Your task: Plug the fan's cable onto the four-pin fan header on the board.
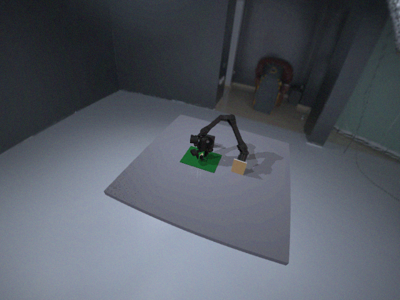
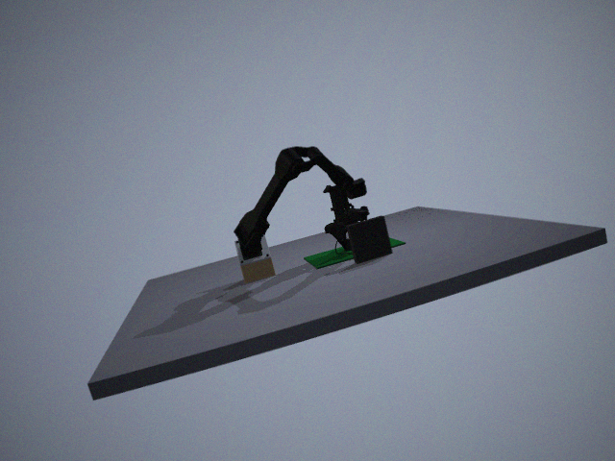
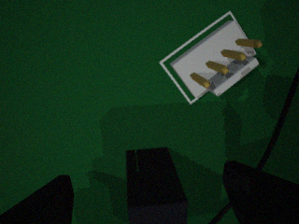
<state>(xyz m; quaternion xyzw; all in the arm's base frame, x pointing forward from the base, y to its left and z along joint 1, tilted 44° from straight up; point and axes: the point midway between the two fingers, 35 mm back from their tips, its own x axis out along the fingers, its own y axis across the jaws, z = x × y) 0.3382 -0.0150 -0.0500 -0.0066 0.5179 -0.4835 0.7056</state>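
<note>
The green board [image 1: 211, 166] [image 2: 320, 258] [image 3: 75, 56] lies flat on the grey slab. Its four-pin fan header [image 3: 215, 60], a white-outlined socket with gold pins, is bare at the upper right of the wrist view. The dark plug [image 3: 156, 202] lies flat on the board below the header, and its thin black cable [image 3: 280, 119] runs off to the right. My gripper [image 3: 149, 179] [image 1: 200, 156] [image 2: 337, 235] is low over the board with one finger on each side of the plug. A gap shows on both sides, so it is open. The dark square fan [image 2: 368, 239] stands at the board's edge.
The arm's tan base block [image 1: 239, 167] [image 2: 257, 269] stands on the grey slab [image 1: 210, 209] [image 2: 447, 257] beside the board. The arm arches from the block over to the board. The fan stands close beside the gripper.
</note>
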